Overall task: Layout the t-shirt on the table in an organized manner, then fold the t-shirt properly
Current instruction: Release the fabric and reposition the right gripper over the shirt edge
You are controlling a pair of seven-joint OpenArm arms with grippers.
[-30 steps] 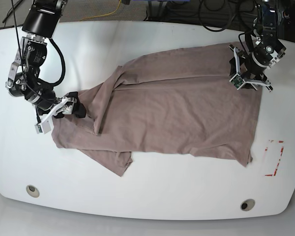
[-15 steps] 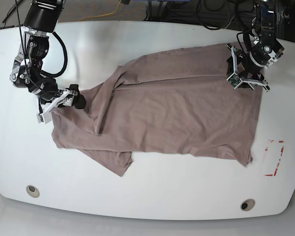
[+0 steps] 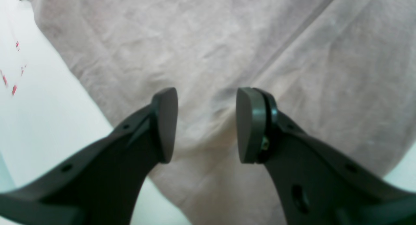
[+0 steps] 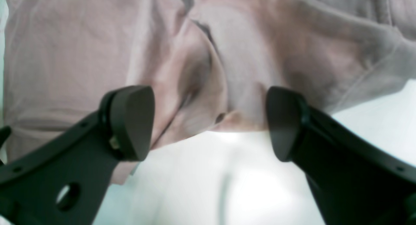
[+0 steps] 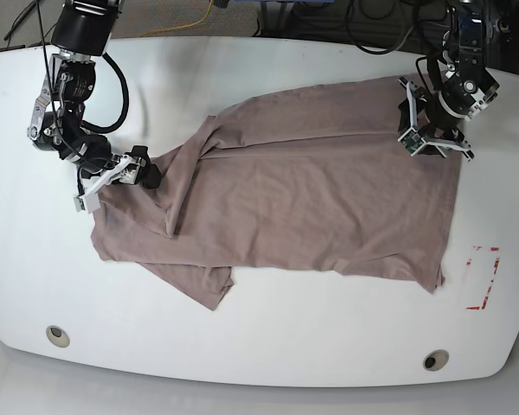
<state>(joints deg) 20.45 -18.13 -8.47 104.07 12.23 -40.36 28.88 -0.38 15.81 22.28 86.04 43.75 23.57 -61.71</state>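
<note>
Both fingers (image 4: 208, 121) (image 3: 204, 124) hang apart over the t-shirt (image 5: 303, 190), holding nothing, so I risk bunching loose cloth if I close carelessly.

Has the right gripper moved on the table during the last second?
Yes. In the base view the right gripper has moved up toward the table's far edge and slightly right, away from the near-left grommet hole, along the t-shirt's edge.

Base view is bright and sharp, even overhead light, with soft glare on the white tabletop (image 5: 268, 346). Both wrist views look washed out and blurry, especially the right one; shadows are faint.
</note>
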